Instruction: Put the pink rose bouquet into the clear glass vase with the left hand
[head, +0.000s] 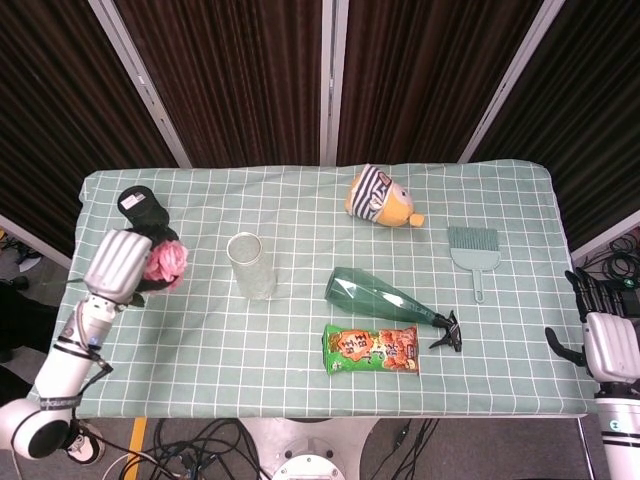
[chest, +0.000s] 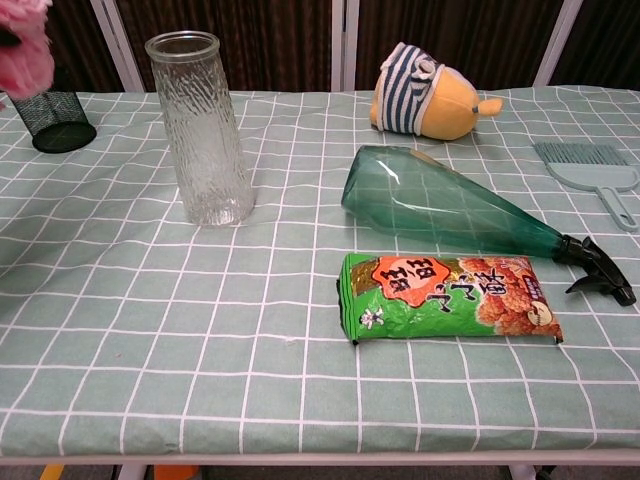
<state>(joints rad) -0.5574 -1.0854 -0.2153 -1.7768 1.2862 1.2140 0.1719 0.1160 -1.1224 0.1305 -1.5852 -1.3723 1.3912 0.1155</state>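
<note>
My left hand (head: 118, 262) holds the pink rose bouquet (head: 165, 262) in the air over the table's left side, well left of the clear glass vase (head: 250, 265). The blooms point right, toward the vase. In the chest view only a pink edge of the bouquet (chest: 24, 60) shows at the top left corner, and the vase (chest: 202, 125) stands upright and empty. My right hand (head: 607, 345) hangs beyond the table's right edge, fingers apart, holding nothing.
A black mesh cup (head: 139, 205) stands at the back left, just behind the bouquet. A green spray bottle (head: 385, 296) lies on its side, with a green snack bag (head: 371, 349) in front of it. A striped plush toy (head: 378, 197) lies behind the bottle, and a teal brush (head: 473, 252) lies further right.
</note>
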